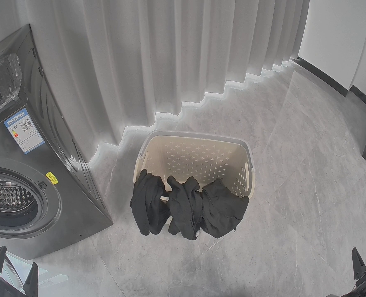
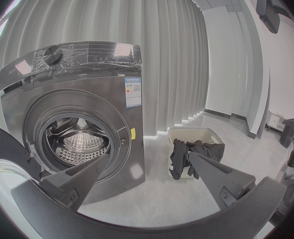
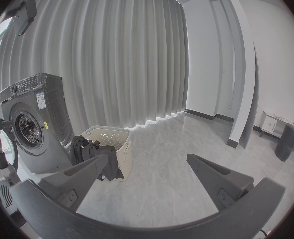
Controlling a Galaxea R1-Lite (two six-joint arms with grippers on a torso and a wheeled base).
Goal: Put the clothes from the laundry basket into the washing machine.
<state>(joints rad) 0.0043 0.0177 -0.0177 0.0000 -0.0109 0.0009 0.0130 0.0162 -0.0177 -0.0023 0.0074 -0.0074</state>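
A grey curtain hangs along the back. In front of it, at the left, the grey washing machine stands on the floor with its round door swung open. Near it sits the cream laundry basket, with dark clothes draped over its near rim. The left claw and right claw are spread wide, holding nothing, well apart from the basket.

washing machine label print unreadable
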